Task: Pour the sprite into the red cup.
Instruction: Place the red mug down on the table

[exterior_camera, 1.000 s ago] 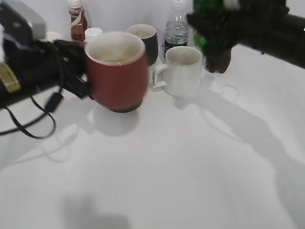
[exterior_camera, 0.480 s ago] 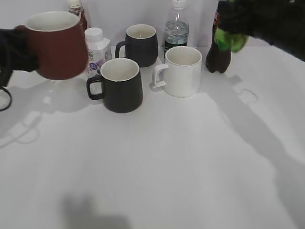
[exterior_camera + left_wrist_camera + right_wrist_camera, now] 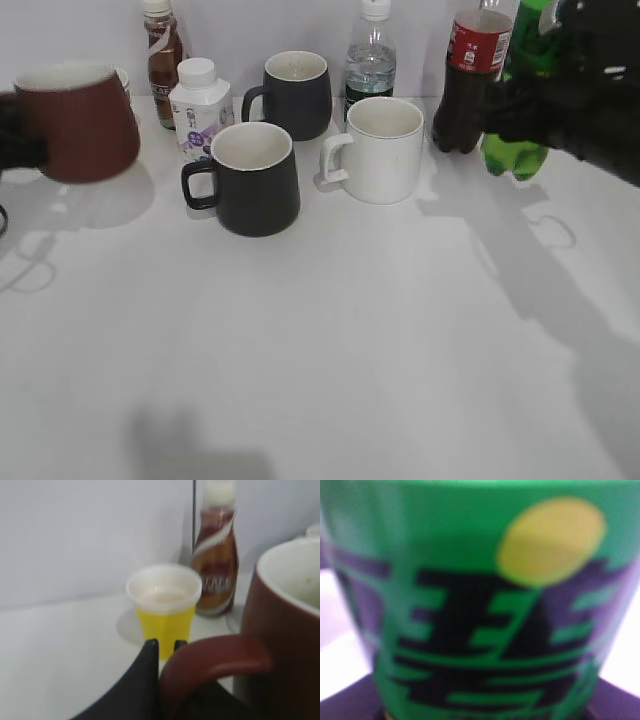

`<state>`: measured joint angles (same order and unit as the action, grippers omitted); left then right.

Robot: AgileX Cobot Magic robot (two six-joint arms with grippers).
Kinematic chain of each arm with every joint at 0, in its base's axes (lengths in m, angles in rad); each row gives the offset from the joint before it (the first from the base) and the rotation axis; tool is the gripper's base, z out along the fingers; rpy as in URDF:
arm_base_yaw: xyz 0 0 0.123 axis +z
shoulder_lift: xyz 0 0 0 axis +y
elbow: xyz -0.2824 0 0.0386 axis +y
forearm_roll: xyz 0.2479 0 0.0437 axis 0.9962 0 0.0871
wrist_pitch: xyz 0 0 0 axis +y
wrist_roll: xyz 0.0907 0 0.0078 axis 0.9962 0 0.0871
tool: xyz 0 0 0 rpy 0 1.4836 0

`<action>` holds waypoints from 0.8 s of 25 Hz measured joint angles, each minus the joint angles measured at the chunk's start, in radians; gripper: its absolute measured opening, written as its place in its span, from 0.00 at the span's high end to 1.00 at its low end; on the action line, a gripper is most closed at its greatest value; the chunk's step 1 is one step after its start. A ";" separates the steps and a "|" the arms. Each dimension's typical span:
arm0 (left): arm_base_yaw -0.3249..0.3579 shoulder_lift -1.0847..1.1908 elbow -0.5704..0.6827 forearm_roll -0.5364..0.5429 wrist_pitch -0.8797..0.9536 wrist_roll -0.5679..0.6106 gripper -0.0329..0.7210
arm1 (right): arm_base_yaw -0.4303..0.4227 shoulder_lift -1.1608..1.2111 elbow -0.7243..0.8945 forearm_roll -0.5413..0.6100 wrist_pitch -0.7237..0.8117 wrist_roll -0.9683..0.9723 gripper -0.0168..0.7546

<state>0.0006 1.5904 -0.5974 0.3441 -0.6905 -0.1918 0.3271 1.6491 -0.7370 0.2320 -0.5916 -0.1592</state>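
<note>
The red cup (image 3: 78, 122) is at the far left, upright, with its handle (image 3: 215, 659) between the fingers of my left gripper (image 3: 165, 647), which is shut on it. Only a dark bit of that gripper (image 3: 14, 140) shows at the left edge of the exterior view. The sprite (image 3: 518, 150) stands roughly upright at the back right, just right of the cola bottle (image 3: 470, 85). My right gripper (image 3: 535, 100) is shut on it. Its green label (image 3: 480, 605) fills the right wrist view and hides the fingers. The cup is held up off the table; I cannot tell whether the sprite touches the table.
Two black mugs (image 3: 255, 180) (image 3: 297, 93), a white mug (image 3: 382, 150), a water bottle (image 3: 370, 55), a small white bottle (image 3: 200, 105) and a brown bottle (image 3: 160, 45) stand along the back. A yellow paper cup (image 3: 165, 605) stands behind the red cup.
My left gripper has carried the red cup from the middle to the far left and lower. My right gripper has brought the sprite down to the right of the cola bottle.
</note>
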 joint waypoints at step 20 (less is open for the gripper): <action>0.000 0.407 -0.066 -0.092 -0.410 0.183 0.88 | 0.000 0.091 0.006 0.008 -0.099 -0.012 0.47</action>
<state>0.0006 1.9970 -0.6632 0.2526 -1.1003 -0.0085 0.3271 1.7397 -0.7306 0.2403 -0.6910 -0.1709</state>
